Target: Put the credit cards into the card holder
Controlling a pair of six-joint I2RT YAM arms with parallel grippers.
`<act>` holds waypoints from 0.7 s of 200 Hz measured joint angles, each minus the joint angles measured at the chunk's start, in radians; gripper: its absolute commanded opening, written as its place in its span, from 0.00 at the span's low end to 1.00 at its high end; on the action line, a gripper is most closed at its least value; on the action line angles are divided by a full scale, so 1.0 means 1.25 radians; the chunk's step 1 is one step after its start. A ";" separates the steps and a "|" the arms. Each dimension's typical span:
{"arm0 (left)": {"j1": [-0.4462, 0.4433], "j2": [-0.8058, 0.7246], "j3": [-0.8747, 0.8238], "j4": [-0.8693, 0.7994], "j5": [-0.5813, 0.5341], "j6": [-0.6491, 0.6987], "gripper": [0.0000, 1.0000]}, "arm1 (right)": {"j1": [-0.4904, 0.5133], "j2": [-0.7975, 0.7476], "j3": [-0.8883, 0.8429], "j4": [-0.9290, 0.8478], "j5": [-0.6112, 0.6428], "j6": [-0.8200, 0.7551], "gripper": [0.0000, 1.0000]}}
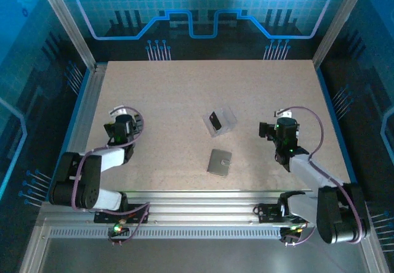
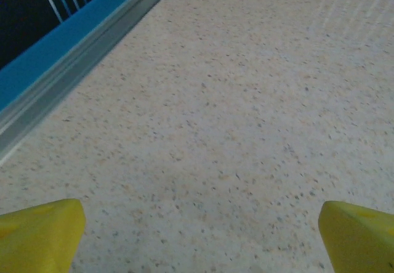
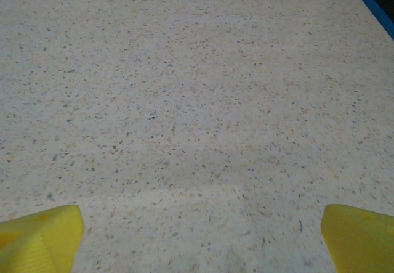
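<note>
The card holder (image 1: pixel 220 162) lies flat and shut on the speckled surface (image 1: pixel 160 100), a grey-silver rectangle about midway between the left and right edges and closer to the near edge than to the far one. Nothing touches it. Just beyond it, toward the far edge and apart from it, sits a clear box (image 1: pixel 226 116). One black card (image 1: pixel 215 121) shows within the box's outline, set roughly parallel to its sides. Whether the card rests on the bottom or leans on a wall cannot be told from above.

The left arm (image 1: pixel 120 131) is folded back with its wrist over the left part of the surface, well apart from the holder and the box. The left jaws are spread wide. In the left wrist view one yellow fingertip (image 2: pixel 40 236) sits in each lower corner with bare surface between them, and a blue rail (image 2: pixel 61 45) runs along the surface's left edge.

The right arm (image 1: pixel 285 134) has its wrist over the right part of the surface, level with the box and well apart from it. The right jaws are spread wide too. Their yellow fingertips (image 3: pixel 37 239) stand at the two lower corners of the right wrist view, and only speckled surface lies between them.
</note>
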 measured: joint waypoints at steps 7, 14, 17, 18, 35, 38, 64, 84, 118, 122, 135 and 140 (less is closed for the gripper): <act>0.004 0.010 -0.010 0.019 0.016 0.006 0.99 | -0.007 0.020 -0.005 0.025 -0.008 -0.011 1.00; 0.007 0.020 -0.014 0.039 0.034 0.015 0.99 | -0.013 0.037 -0.012 0.058 -0.017 -0.019 1.00; 0.009 0.026 -0.014 0.050 0.048 0.017 0.99 | -0.015 0.042 -0.015 0.073 -0.019 -0.023 1.00; 0.009 0.028 -0.013 0.053 0.051 0.019 0.99 | -0.015 0.044 -0.016 0.078 -0.020 -0.023 1.00; 0.008 0.073 -0.013 0.146 0.111 0.048 0.99 | -0.024 0.077 -0.023 0.151 -0.023 -0.024 1.00; 0.007 0.080 -0.013 0.154 0.117 0.051 0.99 | -0.027 0.084 -0.023 0.164 -0.025 -0.023 1.00; 0.002 0.098 -0.013 0.186 0.149 0.076 0.99 | -0.046 0.187 -0.024 0.316 -0.075 -0.023 1.00; -0.011 0.098 -0.013 0.216 0.149 0.088 0.99 | -0.035 0.269 -0.019 0.361 -0.106 -0.039 1.00; -0.021 0.098 -0.013 0.237 0.149 0.102 0.99 | -0.021 0.280 0.003 0.365 -0.141 -0.064 1.00; -0.021 0.098 -0.013 0.237 0.149 0.102 0.99 | -0.021 0.280 0.005 0.367 -0.143 -0.065 1.00; -0.021 0.098 -0.013 0.237 0.150 0.102 0.99 | -0.021 0.280 0.010 0.373 -0.145 -0.069 1.00; -0.020 0.098 -0.013 0.236 0.152 0.102 0.99 | -0.020 0.280 0.011 0.374 -0.146 -0.071 1.00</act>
